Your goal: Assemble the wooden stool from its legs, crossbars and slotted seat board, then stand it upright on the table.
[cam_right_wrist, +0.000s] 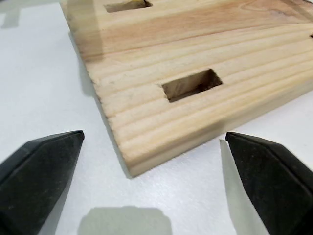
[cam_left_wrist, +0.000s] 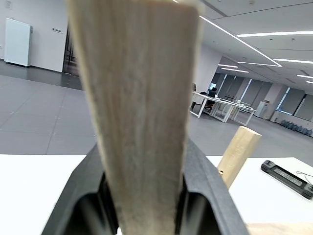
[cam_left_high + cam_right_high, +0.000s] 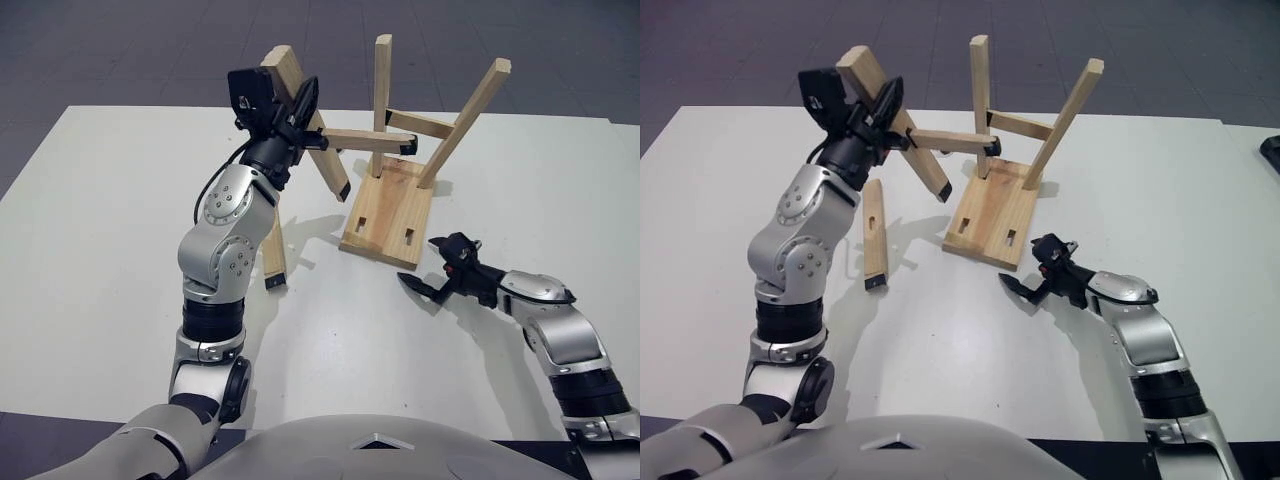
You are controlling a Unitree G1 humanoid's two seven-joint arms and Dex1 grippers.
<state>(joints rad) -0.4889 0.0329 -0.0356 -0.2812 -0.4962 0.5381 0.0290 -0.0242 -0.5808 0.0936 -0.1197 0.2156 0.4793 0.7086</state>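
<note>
Seat (image 3: 385, 215) lies flat mid-table with two legs (image 3: 382, 100) (image 3: 465, 120) standing in its far slots. Our left gripper (image 3: 300, 110), raised just left of it, is clamped on a third leg (image 3: 333, 172) whose long axis slants down and right, its lower end near the seat's left edge, short of the two empty near slots (image 3: 362, 218) (image 3: 410, 237). Our right gripper (image 1: 152, 136) sits low, jaws wide and empty, just off the seat's near corner, so we judge it the nearer to steady the seat; we count four legs, the fourth (image 3: 875, 245) lying loose left of the seat, two crossbars (image 3: 365, 140) (image 3: 420, 123), one seat.
</note>
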